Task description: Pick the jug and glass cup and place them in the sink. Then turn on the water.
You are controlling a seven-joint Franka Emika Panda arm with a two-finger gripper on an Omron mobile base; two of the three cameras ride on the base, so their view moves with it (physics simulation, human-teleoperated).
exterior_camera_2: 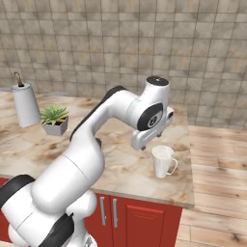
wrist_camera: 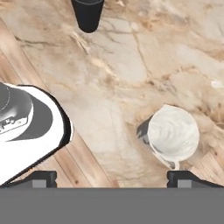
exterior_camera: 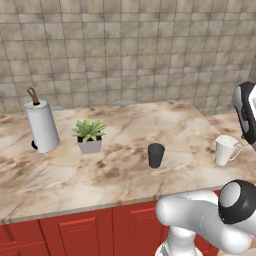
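glass cup (wrist_camera: 88, 14) — rim cropped, perhaps upright

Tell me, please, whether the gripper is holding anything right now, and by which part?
Nothing is held. The gripper is open and hovers above the counter, with the jug below it near one fingertip and the glass cup farther off.

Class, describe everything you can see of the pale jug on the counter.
The jug is pale whitish, tapered toward its base with a wider open rim and a thin side handle. It stands upright near the right end of the marble counter, apart from the dark cup. Nothing touches it; the open tool hovers above.
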